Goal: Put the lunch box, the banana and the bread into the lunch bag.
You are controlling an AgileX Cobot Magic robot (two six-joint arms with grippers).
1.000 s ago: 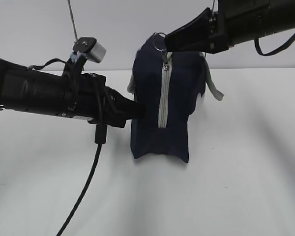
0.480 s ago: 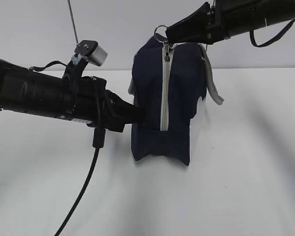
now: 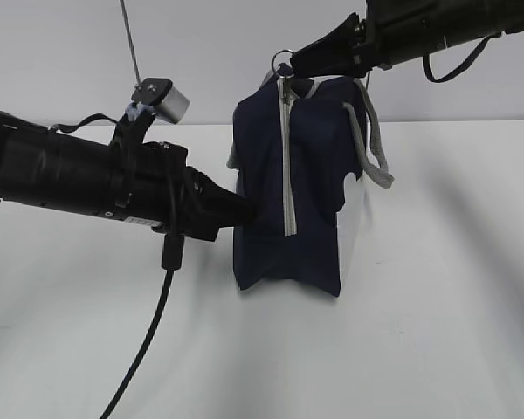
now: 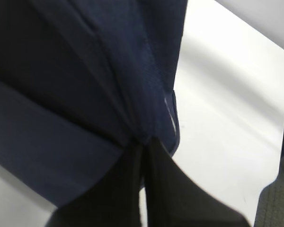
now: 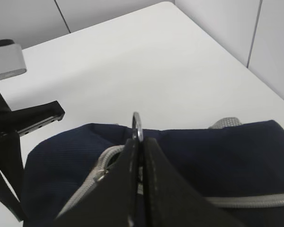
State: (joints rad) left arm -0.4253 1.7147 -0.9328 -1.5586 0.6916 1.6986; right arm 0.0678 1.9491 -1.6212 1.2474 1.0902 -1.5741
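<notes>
The navy-blue lunch bag (image 3: pixel 310 188) stands on end on the white table, its grey zipper (image 3: pixel 286 166) running down the near face. My right gripper (image 3: pixel 290 63) is shut on the zipper's ring pull (image 5: pixel 137 126) at the bag's top. My left gripper (image 3: pixel 249 209) is shut on the bag's fabric (image 4: pixel 109 94) at its left side, low down. A grey webbing handle (image 3: pixel 375 148) hangs at the bag's right. The lunch box, the banana and the bread are out of view.
The white table (image 3: pixel 437 332) lies all round the bag. A black cable (image 3: pixel 148 340) hangs from my left arm down to the front edge. A thin rod (image 3: pixel 129 39) stands at the back left.
My right gripper has moved towards the back of the table with the ring pull. My left gripper has kept its hold on the bag's side.
</notes>
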